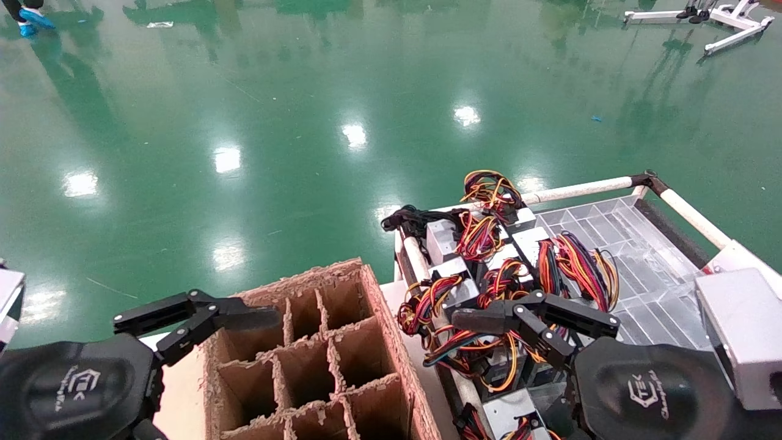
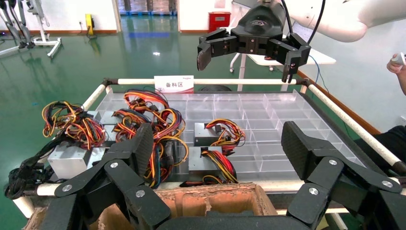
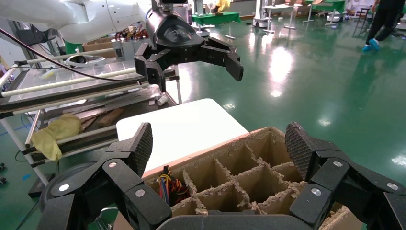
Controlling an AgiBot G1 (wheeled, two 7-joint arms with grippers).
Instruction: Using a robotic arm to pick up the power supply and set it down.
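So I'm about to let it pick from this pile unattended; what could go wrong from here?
1. The power supplies lie with looped cables tangled together; lifting one may drag its neighbours.
2. The open right pincer hovers over wires, so it might grip cable, not casing.
3. The cardboard box has narrow, ragged dividers; trailing wires could snag. The left pincer hangs open beside it.

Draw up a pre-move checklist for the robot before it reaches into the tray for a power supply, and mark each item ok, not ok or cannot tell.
1. Right gripper open: ok.
2. Right gripper empty: ok, nothing between its fingers.
3. Right gripper over the power supplies in the clear tray: ok.
4. One power supply free of its neighbours' cables: not ok, wires tangle across several units.
5. Cardboard box has empty cells: ok.
6. Left gripper out of the way: ok, open by the box's near corner.
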